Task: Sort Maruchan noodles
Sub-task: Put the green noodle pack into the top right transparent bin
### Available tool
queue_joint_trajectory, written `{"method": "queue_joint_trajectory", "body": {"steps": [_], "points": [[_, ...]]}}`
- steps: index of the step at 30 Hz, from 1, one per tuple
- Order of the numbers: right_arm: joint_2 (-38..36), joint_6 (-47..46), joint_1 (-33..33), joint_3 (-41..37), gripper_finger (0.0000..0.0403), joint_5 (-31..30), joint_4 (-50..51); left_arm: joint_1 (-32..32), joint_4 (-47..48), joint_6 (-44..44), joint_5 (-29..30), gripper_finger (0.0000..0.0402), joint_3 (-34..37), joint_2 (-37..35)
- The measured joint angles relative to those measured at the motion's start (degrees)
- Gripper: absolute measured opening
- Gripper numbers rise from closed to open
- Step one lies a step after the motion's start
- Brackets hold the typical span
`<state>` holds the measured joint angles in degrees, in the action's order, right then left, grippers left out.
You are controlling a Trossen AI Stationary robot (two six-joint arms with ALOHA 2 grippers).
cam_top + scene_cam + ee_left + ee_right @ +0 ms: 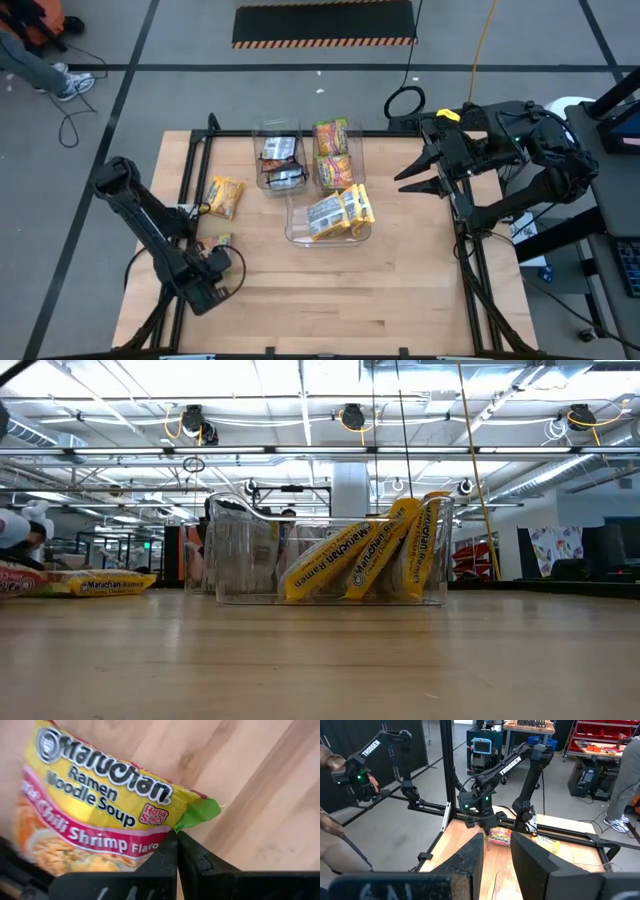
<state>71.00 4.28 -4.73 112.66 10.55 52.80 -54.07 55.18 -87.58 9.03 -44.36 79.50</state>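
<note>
My left gripper (177, 837) is shut on a Maruchan packet (100, 805) with a yellow, pink and orange front, printed "Chili Shrimp". It stands near the table's left front, where the high view shows a bit of the packet (224, 240). A second yellow packet (226, 196) lies flat on the table farther back. Three clear bins hold other packets: dark ones (279, 160), orange and lime ones (333, 155), and yellow ones (340, 212) that lean on edge. My right gripper (408, 180) hangs open, high at the table's right. My left gripper pinches the packet's sealed edge (170, 834) between its two fingers, right beside the lime-green corner (200, 812). The fingers come from above and point down. The packet spreads out sideways from the fingertips, printed face up. Whether its far end rests on the wood, I cannot tell.
The bins stand together at mid-table, the bin of yellow packets (330, 560) nearest the front. Black frame rails (195, 170) run along the table's left and right edges. Bare wood lies in front of the bins. A person's hand (370, 782) shows beyond the table.
</note>
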Motion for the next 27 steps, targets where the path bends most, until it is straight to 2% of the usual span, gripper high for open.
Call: {"method": "queue_joint_trajectory", "body": {"steps": [6,16,27], "points": [[0.04,-0.57,0.00,-0.11,0.0093,0.00,-0.11,0.91,7.31,0.01,1.59,0.0001,-4.07,-2.86],[-0.15,-0.52,0.00,-4.19,0.0093,0.00,-0.26,2.70,25.72,0.03,4.85,0.0000,-14.98,-3.19],[-0.13,-0.18,0.00,-15.44,0.0093,0.00,-9.34,3.96,34.86,-1.06,11.56,0.0000,-24.45,-3.26]]}}
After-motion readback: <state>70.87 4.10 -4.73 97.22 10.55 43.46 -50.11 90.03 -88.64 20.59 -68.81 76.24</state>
